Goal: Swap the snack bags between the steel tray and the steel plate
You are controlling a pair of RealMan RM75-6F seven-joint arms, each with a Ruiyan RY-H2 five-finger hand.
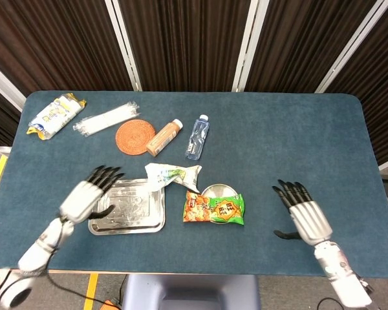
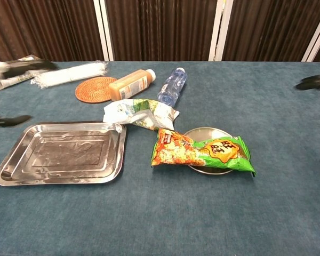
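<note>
Steel tray (image 1: 129,213) bare, white-green snack bag (image 1: 173,175) parked on worktop (image 1: 278,148) between tray and steel plate (image 1: 218,190), orange-green snack bag (image 1: 214,208) across plate awaiting pickup, left hand (image 1: 85,197) and right hand (image 1: 302,214) spread, holding nothing.

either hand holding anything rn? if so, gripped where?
Nothing held. Left hand is open above the steel tray's left edge; right hand is open over bare table, fingers spread.

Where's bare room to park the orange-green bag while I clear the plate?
The steel tray is bare. Open cloth runs right of the steel plate to the right robot hand, and along the near edge. It is crowded behind: white-green bag, juice bottle, water bottle.
</note>
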